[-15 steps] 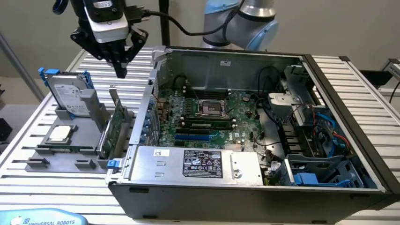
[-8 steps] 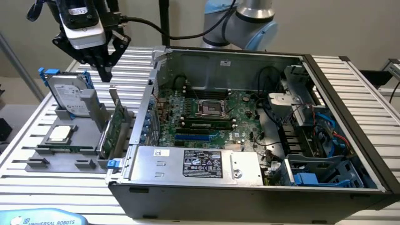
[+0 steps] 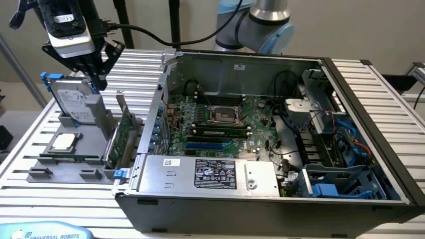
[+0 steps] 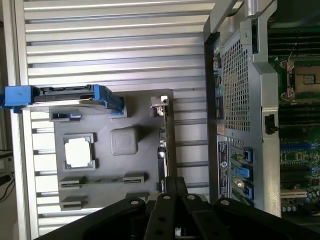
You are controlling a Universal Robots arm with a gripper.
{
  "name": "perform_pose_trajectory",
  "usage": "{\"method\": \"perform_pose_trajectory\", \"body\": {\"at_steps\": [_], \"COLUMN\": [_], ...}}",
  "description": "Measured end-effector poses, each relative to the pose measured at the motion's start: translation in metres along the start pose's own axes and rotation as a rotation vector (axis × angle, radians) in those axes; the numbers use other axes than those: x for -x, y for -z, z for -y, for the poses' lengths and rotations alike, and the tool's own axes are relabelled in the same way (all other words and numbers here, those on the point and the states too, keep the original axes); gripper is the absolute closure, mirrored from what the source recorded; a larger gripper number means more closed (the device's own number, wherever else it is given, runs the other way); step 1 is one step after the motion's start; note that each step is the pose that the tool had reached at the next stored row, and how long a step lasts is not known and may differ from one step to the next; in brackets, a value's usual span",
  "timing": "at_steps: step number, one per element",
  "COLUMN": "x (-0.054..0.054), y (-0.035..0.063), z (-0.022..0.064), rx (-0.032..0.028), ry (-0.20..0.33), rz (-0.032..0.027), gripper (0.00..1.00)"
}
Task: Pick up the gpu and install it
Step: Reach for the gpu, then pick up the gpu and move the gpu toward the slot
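Observation:
The gpu (image 3: pixel 121 135) stands on edge in a grey holder (image 3: pixel 66 167) on the table, at the exterior view's left of the open computer case (image 3: pixel 265 149). Its green board faces the case and its silver bracket points up. In the wrist view the gpu (image 4: pixel 163 142) shows edge-on as a thin strip on the grey holder (image 4: pixel 115 170). My gripper (image 3: pixel 97 81) hangs above the holder, over the hard drive and well clear of the gpu. The gripper (image 4: pixel 173 184) is shut with nothing between its fingers.
A silver hard drive with blue rails (image 3: pixel 71 102) stands upright in the holder. A square processor chip (image 3: pixel 63 142) lies flat in front of it. Inside the case lies the motherboard (image 3: pixel 219 129), with a power supply (image 3: pixel 209 173) at the near side. The table top (image 3: pixel 40 199) is slatted metal.

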State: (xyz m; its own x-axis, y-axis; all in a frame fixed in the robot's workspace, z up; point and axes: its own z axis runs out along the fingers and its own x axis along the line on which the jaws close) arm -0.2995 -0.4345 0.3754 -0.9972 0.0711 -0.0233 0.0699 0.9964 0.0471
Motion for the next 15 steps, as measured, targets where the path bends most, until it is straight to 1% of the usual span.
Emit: {"method": "perform_pose_trajectory", "body": {"at_steps": [13, 15], "x": [-0.0001, -0.0001], "y": [0.0, 0.0], "z": [0.0, 0.0], "rx": [0.0, 0.0], "ry": [0.0, 0.0], "rz": [0.0, 0.0], "gripper": [0.88, 0.76]}}
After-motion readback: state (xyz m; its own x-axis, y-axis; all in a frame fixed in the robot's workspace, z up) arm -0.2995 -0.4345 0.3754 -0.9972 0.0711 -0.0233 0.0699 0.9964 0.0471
